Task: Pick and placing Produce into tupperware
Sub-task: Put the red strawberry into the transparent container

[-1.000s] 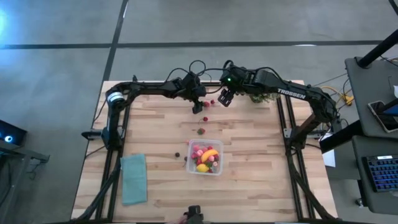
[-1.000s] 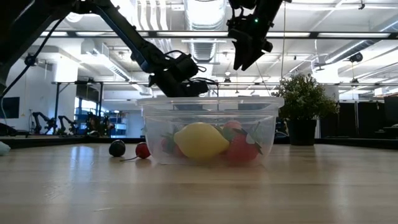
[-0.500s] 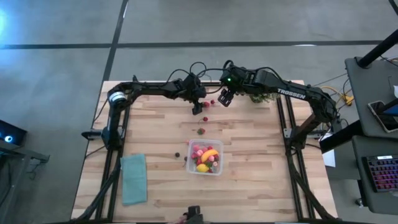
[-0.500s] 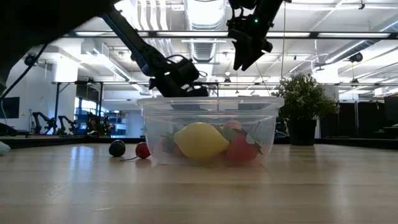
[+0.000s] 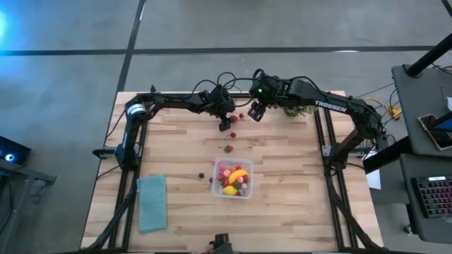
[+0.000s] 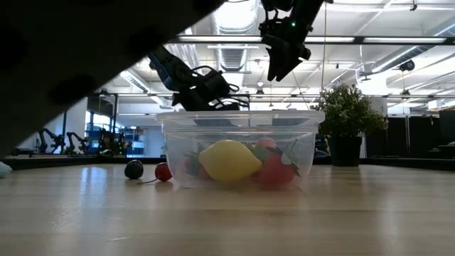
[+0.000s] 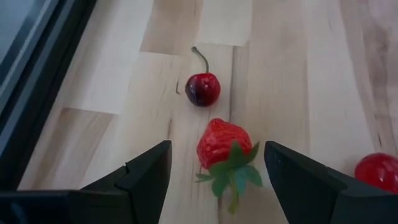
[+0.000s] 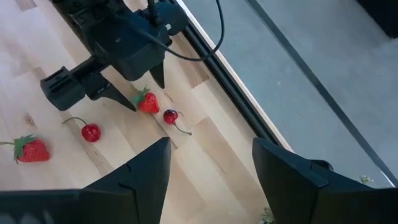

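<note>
Strawberry (image 7: 222, 144) between open left hand (image 7: 216, 169) fingers

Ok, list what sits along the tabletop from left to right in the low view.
Dark berry → red cherry → clear tupperware holding the yellow lemon → green potted plant.

Around my pale wooden-plank table (image 5: 282, 152) lies grey concrete floor (image 5: 63, 63) crossed by dark lines. Beyond, bright ceiling strip lights (image 6: 370, 40) and a green potted plant (image 6: 347, 117) at far right.
</note>
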Tool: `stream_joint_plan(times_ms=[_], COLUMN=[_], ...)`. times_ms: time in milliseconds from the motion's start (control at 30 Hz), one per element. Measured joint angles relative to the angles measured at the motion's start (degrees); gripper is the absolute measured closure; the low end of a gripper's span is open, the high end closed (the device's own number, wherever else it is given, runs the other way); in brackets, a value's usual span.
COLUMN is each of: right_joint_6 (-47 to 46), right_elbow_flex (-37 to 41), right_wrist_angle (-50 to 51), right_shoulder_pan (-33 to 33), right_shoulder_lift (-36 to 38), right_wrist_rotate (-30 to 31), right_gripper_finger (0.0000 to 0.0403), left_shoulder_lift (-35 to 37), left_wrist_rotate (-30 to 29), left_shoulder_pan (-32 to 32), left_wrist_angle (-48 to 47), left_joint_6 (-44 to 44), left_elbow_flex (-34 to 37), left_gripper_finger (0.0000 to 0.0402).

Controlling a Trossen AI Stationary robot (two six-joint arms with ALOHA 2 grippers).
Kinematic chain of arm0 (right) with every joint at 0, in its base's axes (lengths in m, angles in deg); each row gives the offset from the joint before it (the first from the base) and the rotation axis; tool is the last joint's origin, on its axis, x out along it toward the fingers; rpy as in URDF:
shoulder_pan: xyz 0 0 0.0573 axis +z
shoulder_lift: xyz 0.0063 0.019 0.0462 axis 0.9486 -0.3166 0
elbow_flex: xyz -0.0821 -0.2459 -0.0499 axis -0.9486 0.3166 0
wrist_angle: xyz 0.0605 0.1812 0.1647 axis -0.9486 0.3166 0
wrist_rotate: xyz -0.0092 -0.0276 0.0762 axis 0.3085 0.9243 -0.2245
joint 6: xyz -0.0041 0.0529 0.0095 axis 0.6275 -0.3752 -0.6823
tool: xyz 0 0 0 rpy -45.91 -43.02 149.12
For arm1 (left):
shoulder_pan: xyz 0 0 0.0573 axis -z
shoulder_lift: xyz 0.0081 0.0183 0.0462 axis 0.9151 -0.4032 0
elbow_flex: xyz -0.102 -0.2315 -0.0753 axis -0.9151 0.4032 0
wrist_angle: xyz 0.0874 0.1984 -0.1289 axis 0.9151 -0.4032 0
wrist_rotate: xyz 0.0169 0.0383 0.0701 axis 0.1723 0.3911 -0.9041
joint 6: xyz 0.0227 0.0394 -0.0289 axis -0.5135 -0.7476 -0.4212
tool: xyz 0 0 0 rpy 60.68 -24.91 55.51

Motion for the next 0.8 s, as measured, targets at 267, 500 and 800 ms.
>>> stream_joint_plan(times_ms=[267,500,800], right_joint_6=[0.11,0.44,0.97], right_elbow_flex=[0.04,0.11,0.11], right_wrist_angle=[0.01,0.06,0.06], right_shoulder_pan=[-0.94,-1.04,-1.36], right_shoulder_lift=[0.00,0.00,0.00], right_wrist_rotate=[0.02,0.00,0.00], right_gripper_finger=[0.0183,0.0184,0.0184], left_shoulder_lift=[-1.55,-1.55,-1.55], left_wrist_rotate=[-0.70,-2.66,-4.24], left_shoulder_pan=[0.61,1.14,1.18], left_wrist_angle=[2.12,2.26,3.08], left_joint_6=[-0.37,-1.75,-1.86], left_elbow_flex=[0.06,0.04,0.19], left_gripper_finger=[0.0161,0.0214,0.0281])
